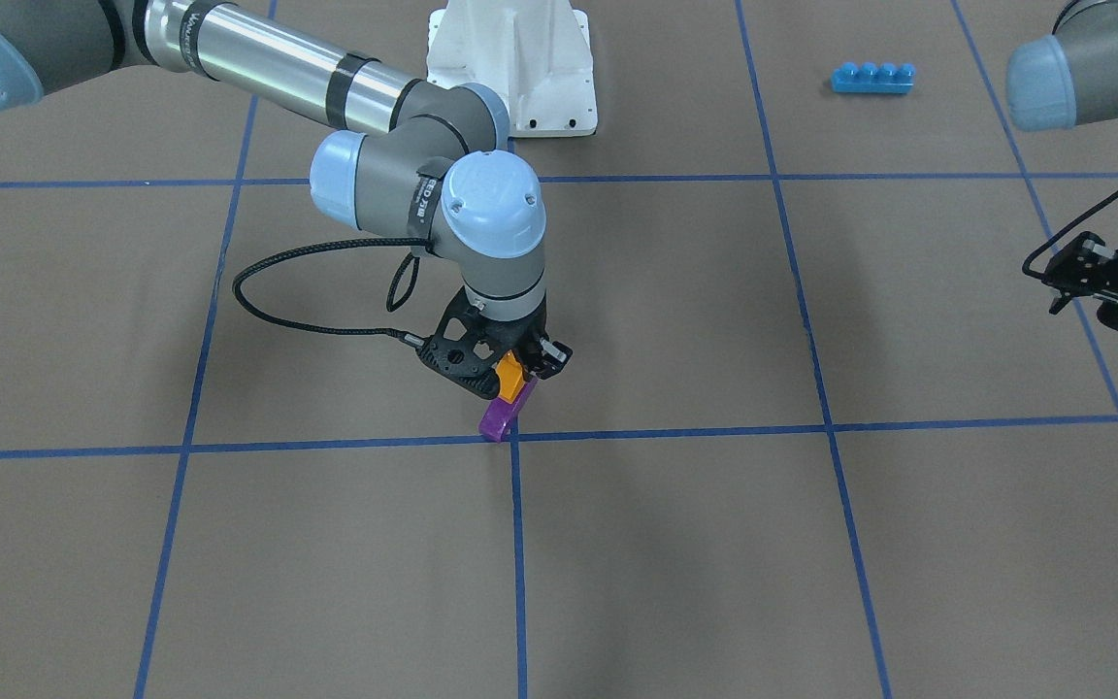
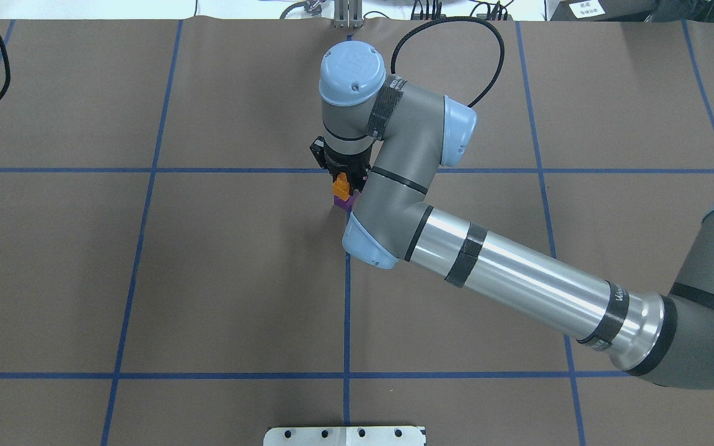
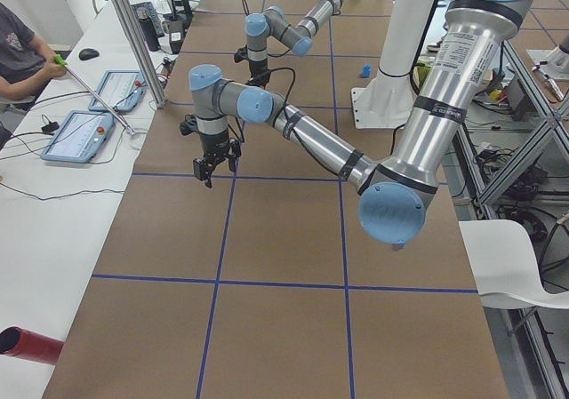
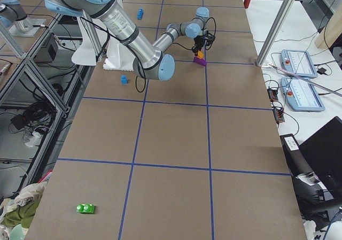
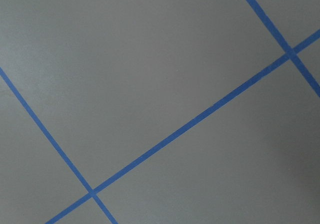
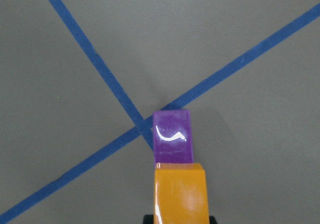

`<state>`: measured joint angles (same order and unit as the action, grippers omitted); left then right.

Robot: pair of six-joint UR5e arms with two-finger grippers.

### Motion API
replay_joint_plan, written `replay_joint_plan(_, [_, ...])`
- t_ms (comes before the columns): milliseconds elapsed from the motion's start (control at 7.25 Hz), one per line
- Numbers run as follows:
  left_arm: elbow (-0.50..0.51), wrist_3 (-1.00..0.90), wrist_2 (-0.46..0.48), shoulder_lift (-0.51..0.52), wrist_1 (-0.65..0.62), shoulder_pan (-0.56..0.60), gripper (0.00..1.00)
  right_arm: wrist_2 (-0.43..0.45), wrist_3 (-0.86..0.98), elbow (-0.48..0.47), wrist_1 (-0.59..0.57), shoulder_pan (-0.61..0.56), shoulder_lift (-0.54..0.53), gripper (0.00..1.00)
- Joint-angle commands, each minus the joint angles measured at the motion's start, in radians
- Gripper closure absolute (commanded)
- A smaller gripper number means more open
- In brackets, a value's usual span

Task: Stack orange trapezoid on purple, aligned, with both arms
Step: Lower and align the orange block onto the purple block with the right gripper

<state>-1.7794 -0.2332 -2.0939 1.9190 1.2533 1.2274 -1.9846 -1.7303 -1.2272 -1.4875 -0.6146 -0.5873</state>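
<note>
Orange trapezoid [image 6: 180,196] pinched over the purple [image 6: 173,136]
From the right wrist, it hid the purple's near end, probably lined up for pressing down. Facing the robot, the right gripper [image 1: 517,374] clamped it against the purple at the tape crossing [image 1: 517,434]; seating was unclear. Left gripper [image 1: 1068,282] hung well apart; its jaws were wide open.

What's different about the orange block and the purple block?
The orange trapezoid is orange and pinched in the right gripper; the purple is purple and not gripped. The orange trapezoid is on top; the purple is underneath, on the table. Both are small, shiny blocks.
</note>
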Motion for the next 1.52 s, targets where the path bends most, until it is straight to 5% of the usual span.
replay_joint_plan(0, [0.000,0.002,0.000,0.000,0.000,0.000,0.00,0.001,0.001,0.002,-0.001,0.004,-0.002,1.00])
replay_joint_plan(1379, [0.000,0.011,0.000,0.000,-0.003,-0.002,0.00,0.046,0.035,0.003,0.021,0.024,-0.005,1.00])
